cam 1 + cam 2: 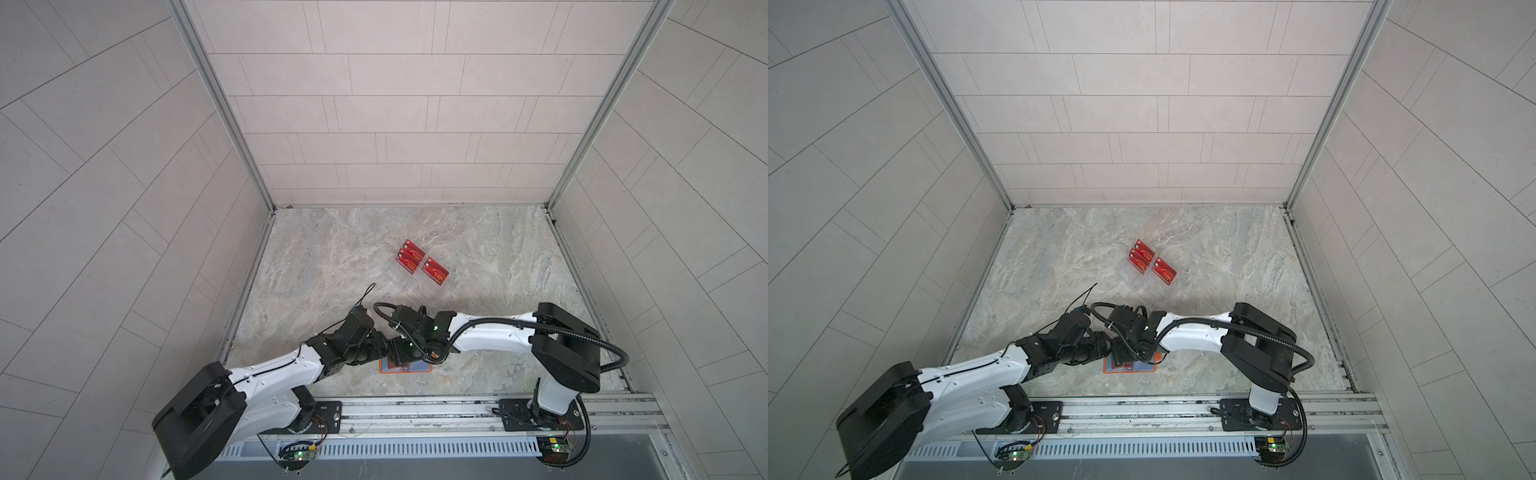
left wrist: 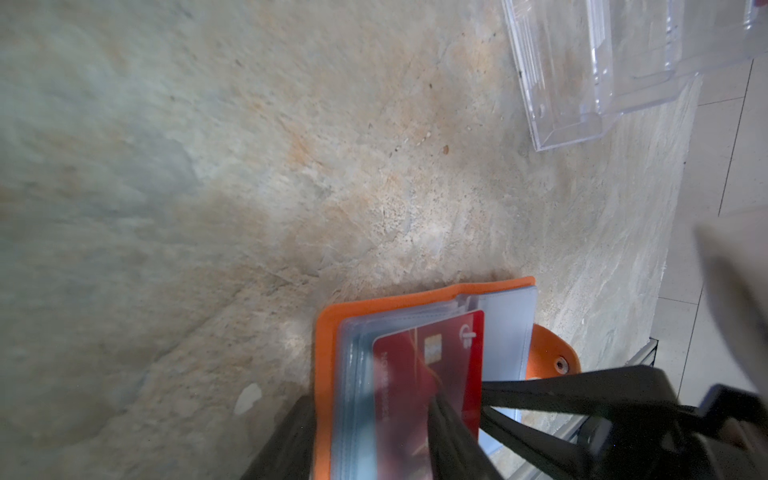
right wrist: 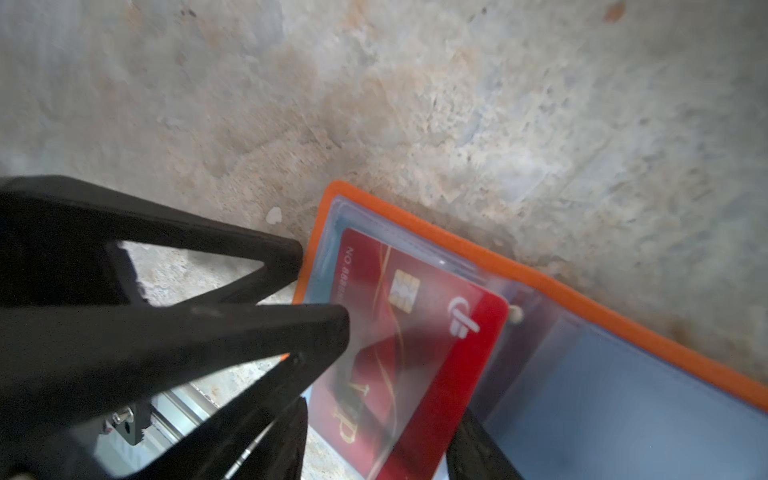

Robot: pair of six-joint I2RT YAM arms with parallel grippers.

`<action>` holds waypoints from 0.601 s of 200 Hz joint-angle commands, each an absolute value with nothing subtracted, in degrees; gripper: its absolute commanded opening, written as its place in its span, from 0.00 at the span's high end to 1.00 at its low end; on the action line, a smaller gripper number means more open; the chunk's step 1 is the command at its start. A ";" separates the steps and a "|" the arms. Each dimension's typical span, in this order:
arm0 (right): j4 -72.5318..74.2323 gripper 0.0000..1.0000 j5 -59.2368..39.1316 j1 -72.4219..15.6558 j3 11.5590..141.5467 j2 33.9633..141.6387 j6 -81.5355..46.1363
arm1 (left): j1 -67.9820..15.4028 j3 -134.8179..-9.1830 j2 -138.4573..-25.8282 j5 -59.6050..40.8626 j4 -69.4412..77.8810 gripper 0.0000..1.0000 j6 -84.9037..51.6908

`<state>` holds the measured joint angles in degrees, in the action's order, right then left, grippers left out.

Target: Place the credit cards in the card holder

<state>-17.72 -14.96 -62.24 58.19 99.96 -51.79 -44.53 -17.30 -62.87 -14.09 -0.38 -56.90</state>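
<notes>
The orange card holder (image 1: pixel 384 369) (image 1: pixel 1106 370) lies open near the table's front, with both grippers over it. In the wrist views its clear sleeves show, and a red VIP credit card (image 3: pixel 419 332) (image 2: pixel 469 353) sits partly inside a sleeve with one long edge bare. My right gripper (image 3: pixel 384 415) is open, its fingers on either side of that card, with a small gap at one of them. My left gripper (image 2: pixel 368 401) is open. One finger (image 3: pixel 286 253) rests at the holder's orange edge, the other on the sleeve over the card. More red credit cards (image 1: pixel 411 255) (image 1: pixel 1163 271) stand mid-table.
A clear acrylic tiered rack (image 1: pixel 415 291) (image 2: pixel 582 83) holds the red cards at mid-table, just beyond the grippers. Tiled walls close in the marble table (image 1: pixel 332 270) on three sides. A metal rail (image 1: pixel 415 409) with both arm bases runs along the front.
</notes>
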 commanded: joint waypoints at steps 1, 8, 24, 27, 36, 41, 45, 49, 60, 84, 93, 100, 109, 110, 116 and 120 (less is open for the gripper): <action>-22.48 0.42 -13.32 -62.93 58.59 99.41 -50.36 | -45.03 -16.14 -61.41 -12.77 -1.45 0.52 -58.65; -22.76 0.40 -13.18 -62.94 57.96 98.66 -50.19 | -45.04 -15.87 -61.14 -12.58 -1.49 0.52 -58.79; -22.05 0.39 -13.49 -62.93 56.77 97.40 -50.25 | -45.07 -15.73 -60.73 -12.31 -1.67 0.52 -58.92; -21.82 0.39 -13.67 -62.93 56.59 97.26 -50.34 | -45.06 -15.73 -60.71 -12.35 -1.66 0.52 -58.83; -20.96 0.40 -14.35 -63.01 56.32 97.06 -50.53 | -45.08 -15.82 -60.95 -12.43 -1.76 0.52 -58.74; -20.34 0.41 -14.76 -63.08 56.19 97.07 -50.58 | -45.08 -15.82 -61.13 -12.40 -1.71 0.52 -58.80; -19.80 0.43 -15.05 -63.15 56.23 97.13 -50.62 | -45.15 -15.90 -61.25 -12.51 -1.67 0.52 -58.86; -19.20 0.46 -15.28 -63.26 56.18 97.19 -50.71 | -45.15 -15.91 -61.26 -12.46 -1.63 0.52 -58.82; -17.91 0.54 -16.15 -63.37 56.60 97.85 -50.86 | -45.14 -15.91 -61.26 -12.19 -2.09 0.52 -59.14; -16.85 0.56 -17.41 -64.10 58.21 100.00 -50.90 | -45.59 -15.58 -60.87 -12.15 -1.87 0.53 -59.74; -17.34 0.55 -17.25 -64.46 58.93 100.61 -50.64 | -45.73 -15.18 -60.60 -12.09 -1.52 0.54 -60.25; -17.89 0.55 -16.86 -64.67 59.57 101.07 -50.35 | -46.01 -14.80 -60.25 -12.08 -1.20 0.54 -60.69; -19.04 0.54 -16.18 -64.92 60.54 101.48 -49.88 | -46.22 -14.36 -59.91 -11.98 -0.76 0.54 -61.31; -19.19 0.54 -16.09 -64.94 60.63 101.50 -49.86 | -46.31 -14.34 -59.88 -11.96 -0.73 0.54 -61.33; -20.22 0.53 -15.20 -65.23 61.48 101.65 -49.46 | -46.59 -14.08 -59.68 -11.74 -0.46 0.55 -61.79; -20.76 0.52 -14.64 -65.44 62.02 101.71 -49.05 | -46.77 -13.98 -59.55 -11.54 -0.36 0.55 -62.00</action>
